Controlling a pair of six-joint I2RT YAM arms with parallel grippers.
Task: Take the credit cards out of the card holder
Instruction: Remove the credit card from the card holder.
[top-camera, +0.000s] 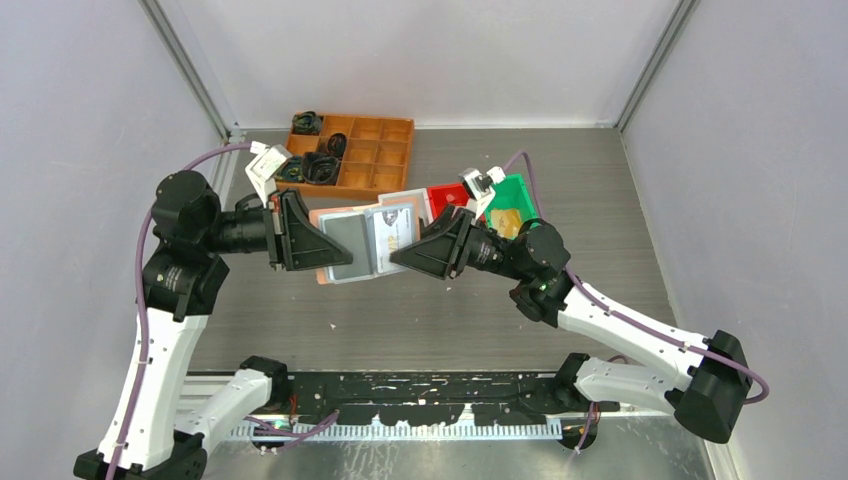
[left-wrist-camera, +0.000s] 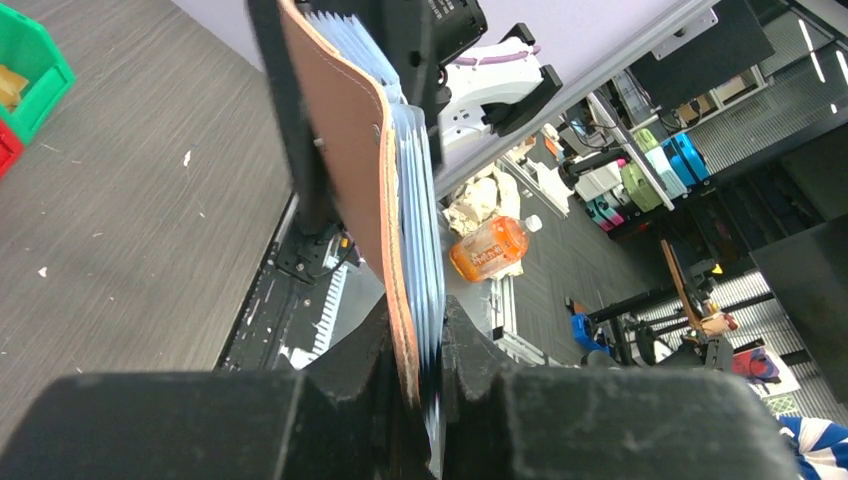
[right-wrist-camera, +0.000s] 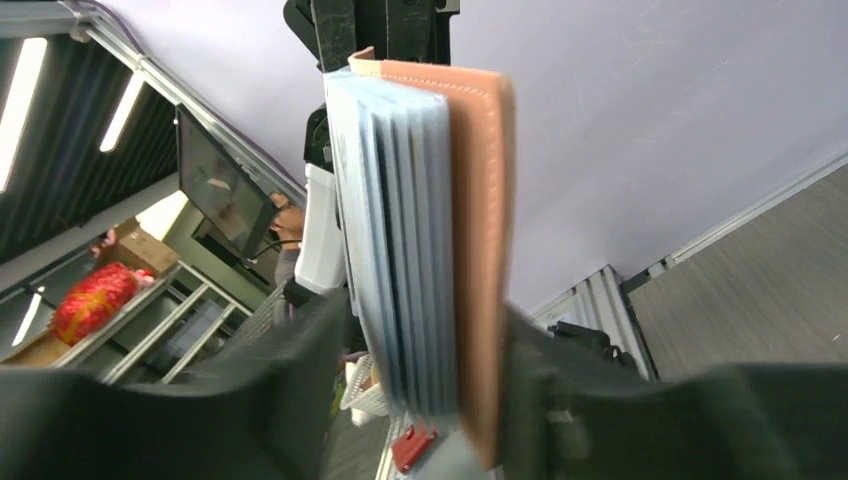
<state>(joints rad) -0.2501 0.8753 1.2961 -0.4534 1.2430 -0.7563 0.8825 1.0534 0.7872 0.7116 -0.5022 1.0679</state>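
I see the card holder (top-camera: 362, 243) lifted off the table (top-camera: 610, 210), spread open and hanging between both arms, a pale card (top-camera: 392, 231) showing in its clear sleeves (right-wrist-camera: 400, 230). My left gripper (top-camera: 340, 262) is clamped tight on its left edge. My right gripper (top-camera: 398, 256) straddles the right edge, fingers (right-wrist-camera: 300, 390) close on both faces; I cannot tell if it pinches. An orange tray (top-camera: 385, 158) and a green bin (top-camera: 518, 192) sit behind.
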